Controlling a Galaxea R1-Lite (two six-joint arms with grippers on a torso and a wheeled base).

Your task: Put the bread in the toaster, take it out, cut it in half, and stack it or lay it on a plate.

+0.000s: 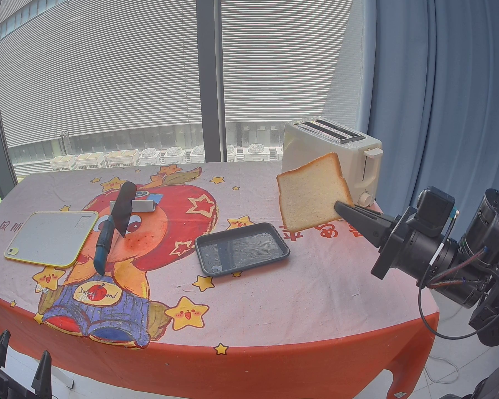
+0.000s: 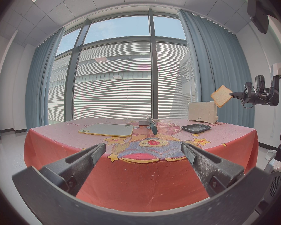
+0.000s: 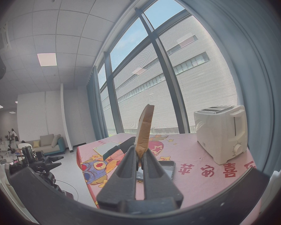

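The bread (image 1: 311, 192) hangs tilted in the air just before the toaster (image 1: 338, 151), seemingly clear of it, its corner clamped between the right gripper's (image 1: 342, 208) jaws. The dark plate (image 1: 242, 247) lies nearby. The left gripper (image 2: 140, 155) sits low, jaws apart.

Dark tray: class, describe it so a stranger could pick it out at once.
On the cartoon-print table, look near the middle, between the knife and the white toaster. The dark tray lies flat there; it is the sole shallow, dark, rimmed rectangle, unlike the pale cutting board.
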